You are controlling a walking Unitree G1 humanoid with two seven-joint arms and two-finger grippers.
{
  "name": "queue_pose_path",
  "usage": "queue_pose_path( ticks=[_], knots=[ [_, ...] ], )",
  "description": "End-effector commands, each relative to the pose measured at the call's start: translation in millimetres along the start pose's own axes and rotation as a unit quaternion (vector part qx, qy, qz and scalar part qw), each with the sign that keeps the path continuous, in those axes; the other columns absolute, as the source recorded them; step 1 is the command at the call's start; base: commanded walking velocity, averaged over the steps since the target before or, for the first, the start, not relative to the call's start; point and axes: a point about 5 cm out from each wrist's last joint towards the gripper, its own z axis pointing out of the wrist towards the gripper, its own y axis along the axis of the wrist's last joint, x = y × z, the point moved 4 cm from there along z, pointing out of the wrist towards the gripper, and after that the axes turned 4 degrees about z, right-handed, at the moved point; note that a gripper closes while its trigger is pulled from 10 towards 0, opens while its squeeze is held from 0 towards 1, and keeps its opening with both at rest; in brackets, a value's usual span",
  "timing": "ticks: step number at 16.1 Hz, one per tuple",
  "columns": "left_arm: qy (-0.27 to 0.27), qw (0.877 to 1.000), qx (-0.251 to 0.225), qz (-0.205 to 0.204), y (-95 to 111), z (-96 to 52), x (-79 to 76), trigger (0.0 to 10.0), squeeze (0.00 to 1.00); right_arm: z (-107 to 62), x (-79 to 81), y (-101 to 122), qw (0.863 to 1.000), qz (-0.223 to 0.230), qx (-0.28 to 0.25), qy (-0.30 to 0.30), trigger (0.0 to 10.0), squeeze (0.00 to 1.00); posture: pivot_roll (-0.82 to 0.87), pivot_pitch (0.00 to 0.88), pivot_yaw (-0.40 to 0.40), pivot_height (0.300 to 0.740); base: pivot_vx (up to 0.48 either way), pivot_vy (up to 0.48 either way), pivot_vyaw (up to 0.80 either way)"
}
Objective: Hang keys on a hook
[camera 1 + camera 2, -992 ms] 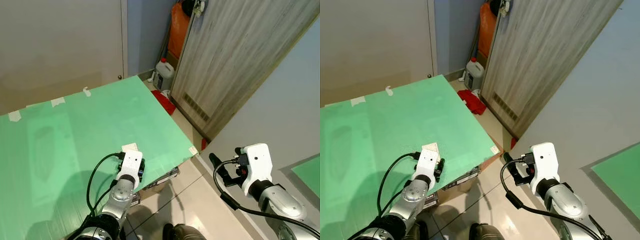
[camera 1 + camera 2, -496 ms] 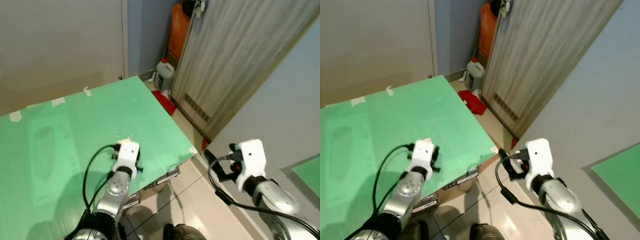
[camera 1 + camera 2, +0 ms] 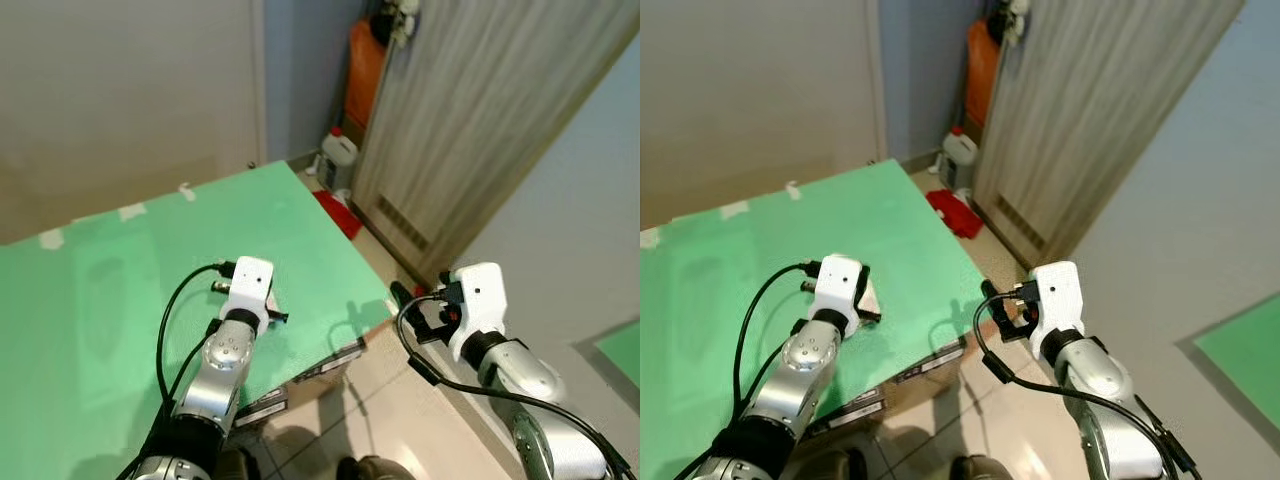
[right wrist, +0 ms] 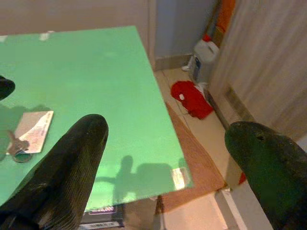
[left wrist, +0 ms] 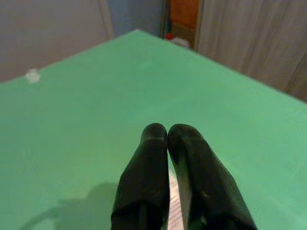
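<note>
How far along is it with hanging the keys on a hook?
Nothing looks done yet. The keys lie on the green table, beside a small card. The left claw, shut and empty, hovers over the table next to them; the right claw is open off the table's edge. Left to do: pick up the keys, carry them to a hook and hang them.

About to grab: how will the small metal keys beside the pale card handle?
The small metal keys lie flat, so probably hard to pinch off the smooth green table. Seemingly on a ring, they would likely dangle. The pale card beside them may slide.
</note>
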Motion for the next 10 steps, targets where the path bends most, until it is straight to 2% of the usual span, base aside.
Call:
queue_pose_path(
  ticks=[1, 4, 5, 7, 10],
  knots=[
    [-0.013, 1.000, 0.009, 0.002, -6.1, -3.7, -8.9, 10.0, 1.00, -3.3, -5.9, -0.9, 1.000, -0.006, 0.001, -0.010, 10.0, 0.00, -0.13, 0.085, -0.091, 0.740, 0.000, 0.000, 0.00],
    [-0.023, 1.000, 0.016, 0.013, -11.2, -10.0, -23.5, 10.0, 1.00, -11.8, -12.7, -3.2, 1.000, -0.014, 0.007, -0.017, 10.0, 0.00, -0.16, 0.104, -0.097, 0.740, 0.000, 0.000, 0.00],
    [-0.031, 0.999, 0.011, 0.032, -12.9, -14.0, -32.7, 10.0, 1.00, -15.8, -15.7, -4.1, 1.000, -0.016, 0.010, -0.022, 10.0, 0.00, -0.17, 0.108, -0.098, 0.740, 0.000, 0.000, 0.00],
    [-0.038, 0.999, 0.031, 0.016, -21.4, -15.8, -39.5, 10.0, 1.00, -19.1, -16.1, -5.5, 1.000, -0.017, 0.011, -0.023, 10.0, 0.00, -0.17, 0.110, -0.099, 0.740, 0.000, 0.000, 0.00],
    [-0.026, 0.999, 0.020, -0.002, -20.6, -14.9, -36.6, 10.0, 1.00, -23.5, -17.9, -4.6, 1.000, -0.017, 0.011, -0.022, 10.0, 0.00, -0.19, 0.108, -0.097, 0.740, 0.000, 0.000, 0.00]
  ],
)
